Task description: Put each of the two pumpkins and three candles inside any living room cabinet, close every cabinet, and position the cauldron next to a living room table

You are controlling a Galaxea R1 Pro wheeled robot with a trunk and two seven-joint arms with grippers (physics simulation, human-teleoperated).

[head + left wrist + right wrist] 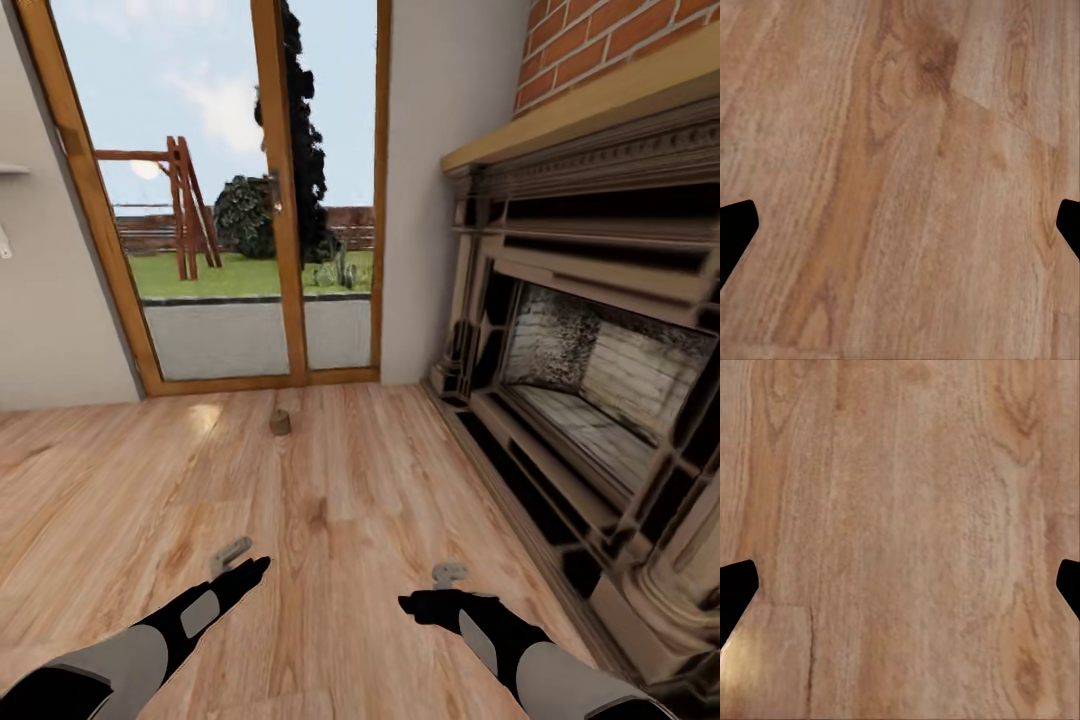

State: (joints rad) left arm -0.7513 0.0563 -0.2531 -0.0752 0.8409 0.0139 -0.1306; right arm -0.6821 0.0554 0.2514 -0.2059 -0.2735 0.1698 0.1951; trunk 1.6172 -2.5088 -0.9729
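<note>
One short grey-tan candle [280,422] stands upright on the light wood plank floor, a little in front of the glass door. Both arms reach forward low over the floor, well short of the candle. My left gripper [243,562] is open, and in the left wrist view its gripper [900,232] has black fingertips [735,236] far apart over bare planks. My right gripper [432,590] is open too. The right wrist view has the same wide gap in the gripper [900,592], with only floor between the fingertips [735,596].
An ornate grey fireplace [590,400] under red brick [610,45] runs along the right side, its base jutting onto the floor. A wood-framed glass door [260,200] closes the far wall, with a garden beyond. Plank floor [120,480] stretches to the left.
</note>
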